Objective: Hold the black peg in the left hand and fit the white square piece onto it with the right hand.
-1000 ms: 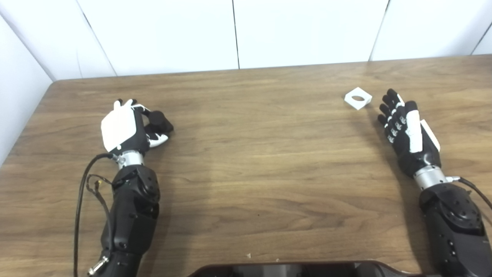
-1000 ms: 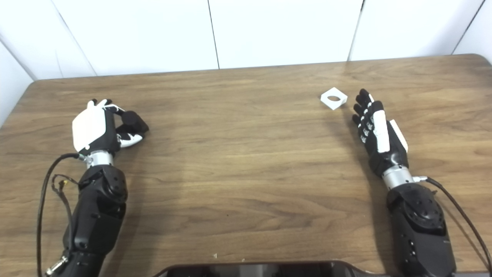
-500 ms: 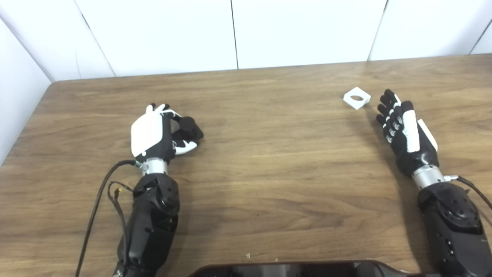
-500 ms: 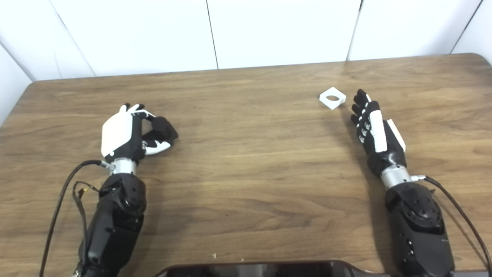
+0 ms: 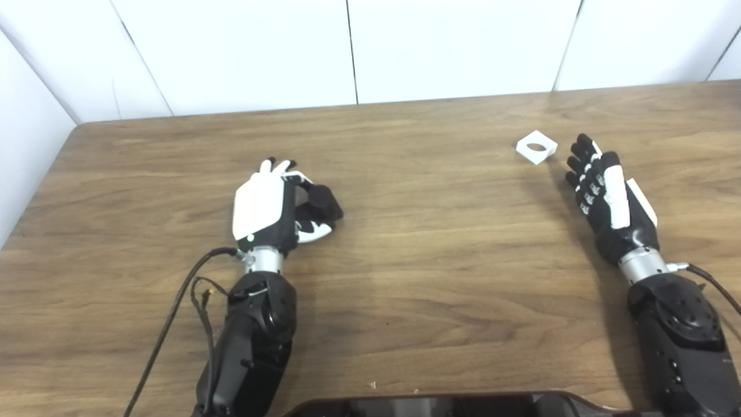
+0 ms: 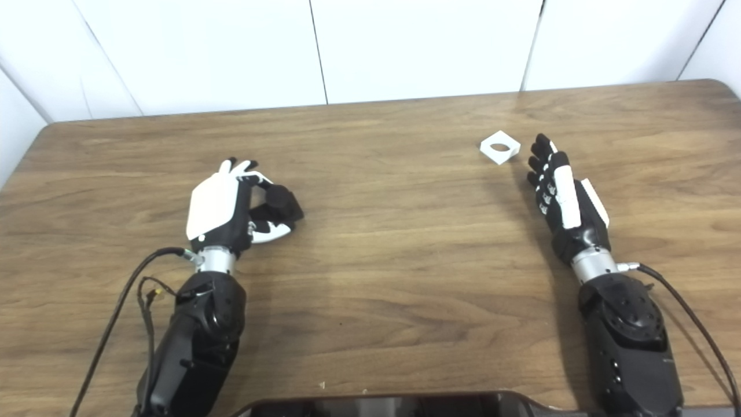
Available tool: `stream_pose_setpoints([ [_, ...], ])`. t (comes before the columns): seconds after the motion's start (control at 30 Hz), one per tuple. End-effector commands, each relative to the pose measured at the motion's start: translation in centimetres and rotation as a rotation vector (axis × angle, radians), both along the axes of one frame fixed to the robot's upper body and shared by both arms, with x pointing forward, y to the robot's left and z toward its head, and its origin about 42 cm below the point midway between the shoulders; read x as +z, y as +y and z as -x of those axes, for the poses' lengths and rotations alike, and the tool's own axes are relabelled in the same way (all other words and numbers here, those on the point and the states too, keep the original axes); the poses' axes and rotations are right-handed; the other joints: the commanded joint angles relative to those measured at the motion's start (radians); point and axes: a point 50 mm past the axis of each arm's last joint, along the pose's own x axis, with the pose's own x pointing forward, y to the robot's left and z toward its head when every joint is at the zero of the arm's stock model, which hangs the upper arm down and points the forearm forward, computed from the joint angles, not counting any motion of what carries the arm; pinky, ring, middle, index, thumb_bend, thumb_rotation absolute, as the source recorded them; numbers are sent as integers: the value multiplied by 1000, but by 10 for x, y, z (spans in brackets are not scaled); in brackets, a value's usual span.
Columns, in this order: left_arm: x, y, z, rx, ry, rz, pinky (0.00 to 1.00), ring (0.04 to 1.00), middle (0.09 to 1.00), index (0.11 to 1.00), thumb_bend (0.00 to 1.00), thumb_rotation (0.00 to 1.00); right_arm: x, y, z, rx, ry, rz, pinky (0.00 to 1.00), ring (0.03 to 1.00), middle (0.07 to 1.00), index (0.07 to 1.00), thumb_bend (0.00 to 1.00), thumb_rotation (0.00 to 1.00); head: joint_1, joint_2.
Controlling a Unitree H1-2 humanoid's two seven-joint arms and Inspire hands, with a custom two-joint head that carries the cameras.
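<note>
Left hand [image 5: 266, 208] curled around black peg [image 5: 320, 201]; right hand [image 5: 608, 197] spread, empty, beside white square piece [image 5: 536, 147] on table [image 5: 428, 243].

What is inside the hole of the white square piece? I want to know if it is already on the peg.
Only the wooden table shows through the white square piece. The black peg is far off, in the left hand.

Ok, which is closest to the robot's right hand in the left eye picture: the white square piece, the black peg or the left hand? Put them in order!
From the right hand:
1. White square piece, just beyond its fingertips.
2. Black peg, mid-table, held by the other hand.
3. Left hand, just left of the peg.
</note>
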Motion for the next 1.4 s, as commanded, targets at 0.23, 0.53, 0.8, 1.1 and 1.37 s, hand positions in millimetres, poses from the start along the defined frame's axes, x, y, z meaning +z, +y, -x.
stream_pose_setpoints([
  [0.23,6,-25,15,-101,-40,-20,905,970,892,494,515,69,-1,8,-2,30,10,-19,1000,1000,1000,1000,610,1000,-2,2],
  [0.53,2,-42,31,-171,-38,8,903,975,897,493,515,69,-1,10,-2,34,13,-18,1000,1000,1000,1000,638,1000,-5,2],
  [0.8,-2,-54,46,-214,-31,44,895,972,896,493,515,70,0,10,0,26,20,-23,1000,1000,1000,1000,644,1000,-10,5],
  [1.1,-4,-66,65,-261,26,96,895,972,900,494,513,72,0,10,2,26,14,-20,1000,1000,1000,1000,633,1000,-12,10],
  [1.37,-3,-73,78,-296,84,154,903,997,916,494,511,72,-2,10,3,37,11,-30,1000,1000,1000,1000,630,1000,-16,17],
])
